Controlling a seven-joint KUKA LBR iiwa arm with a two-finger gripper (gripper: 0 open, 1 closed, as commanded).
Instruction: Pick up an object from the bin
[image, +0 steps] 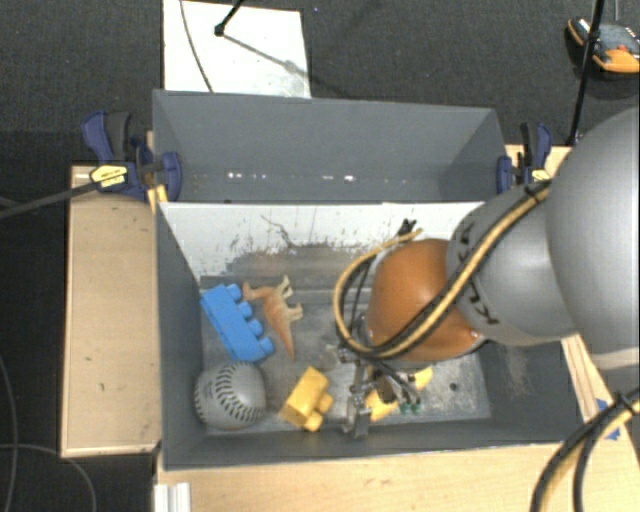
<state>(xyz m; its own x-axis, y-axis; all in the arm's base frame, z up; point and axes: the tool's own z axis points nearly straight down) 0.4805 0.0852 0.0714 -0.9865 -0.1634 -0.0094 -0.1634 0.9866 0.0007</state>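
Note:
My gripper (358, 418) hangs low over the front middle of the bin floor, under the orange cover. A yellow thing (403, 392) with a green mark lies just right of its fingertips, partly hidden by the gripper. A yellow block toy (307, 398) sits just to its left. Nothing shows between the fingers.
A grey ribbed ball (230, 395) lies at the front left. Behind it is a blue studded brick (236, 321), with a tan dinosaur figure (277, 309) beside it. The arm and its cables cover the bin's right half.

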